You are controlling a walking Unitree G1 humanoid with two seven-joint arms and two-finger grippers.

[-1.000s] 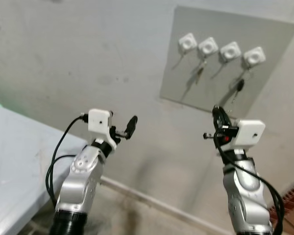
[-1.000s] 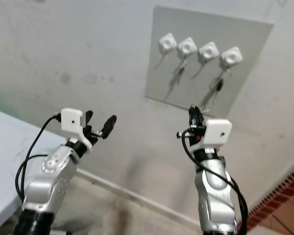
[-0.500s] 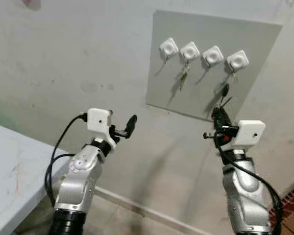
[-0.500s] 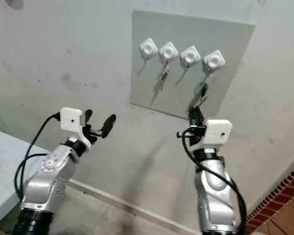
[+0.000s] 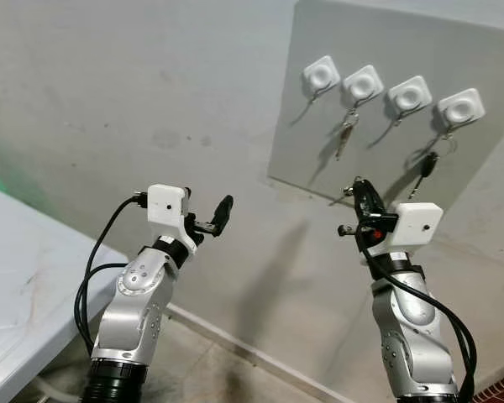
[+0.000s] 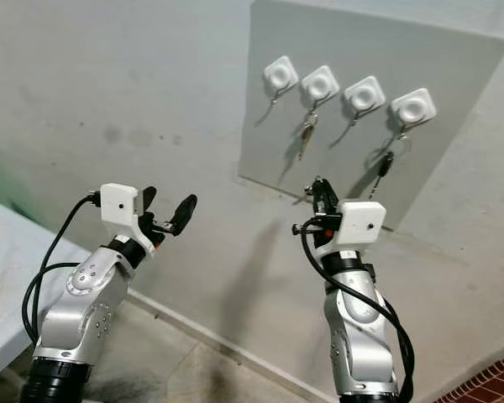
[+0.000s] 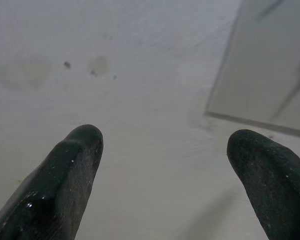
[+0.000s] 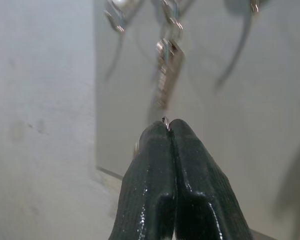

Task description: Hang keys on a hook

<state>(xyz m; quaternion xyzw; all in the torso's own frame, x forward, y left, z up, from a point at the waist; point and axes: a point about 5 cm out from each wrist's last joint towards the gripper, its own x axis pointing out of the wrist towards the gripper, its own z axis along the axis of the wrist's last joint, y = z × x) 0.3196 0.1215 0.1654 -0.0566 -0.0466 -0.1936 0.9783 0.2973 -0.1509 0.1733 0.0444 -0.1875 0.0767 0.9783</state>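
A grey board (image 5: 319, 151) on the wall carries a row of white hooks. The first hook (image 5: 322, 74) and the third hook (image 5: 408, 94) are bare. A silver key (image 5: 346, 134) hangs from the second hook, and a dark key (image 5: 426, 165) from the fourth. My right gripper (image 5: 358, 186) is raised in front of the board's lower edge, below the second and third hooks. It is shut on a key ring (image 8: 165, 120), of which a bit of metal peeks out at the fingertips. My left gripper (image 5: 208, 210) is open and held up facing the bare wall left of the board.
A pale table (image 5: 17, 277) stands at the lower left against the wall. A skirting line (image 5: 235, 340) runs along the wall's foot. Red brick flooring (image 6: 496, 388) shows at the bottom right corner.
The camera has shifted, so the board sits further right and larger in view. My right gripper now sits further left under the hooks, beneath the second and third instead of the fourth.
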